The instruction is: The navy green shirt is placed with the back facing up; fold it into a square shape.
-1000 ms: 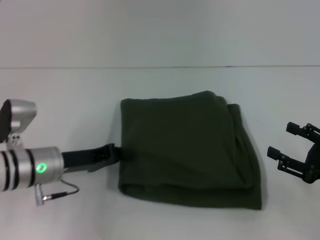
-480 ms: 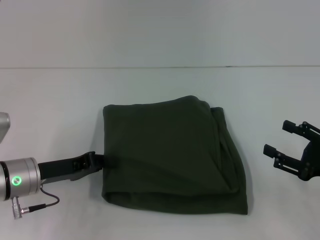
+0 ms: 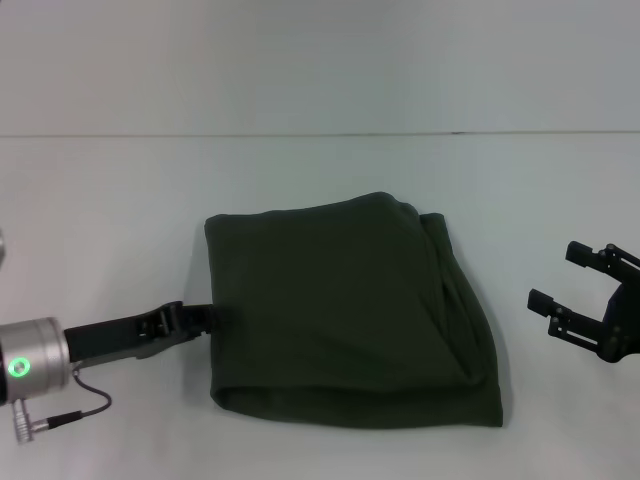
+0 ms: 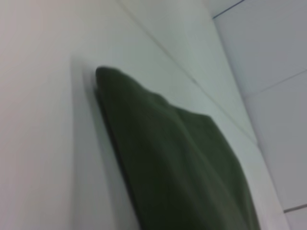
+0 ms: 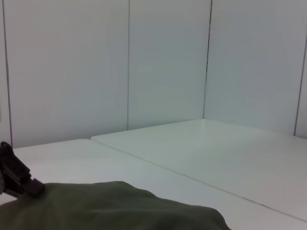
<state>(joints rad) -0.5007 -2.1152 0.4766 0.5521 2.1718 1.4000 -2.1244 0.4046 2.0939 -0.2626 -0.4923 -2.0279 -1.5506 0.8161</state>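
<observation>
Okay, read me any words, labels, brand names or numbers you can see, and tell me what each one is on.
None: no readable text in any view.
The navy green shirt lies folded, showing only plain dark fabric.
The left gripper at the shirt's left edge and the right gripper, off to the shirt's right with fingers apart, carry no legible markings.
The left arm's green light is a plain glow, not a character.
The table bears no print.

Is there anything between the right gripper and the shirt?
Nothing visible. Only bare table lies between the open right gripper and the folded shirt's right edge. The left gripper is at the shirt's opposite, left edge.
</observation>
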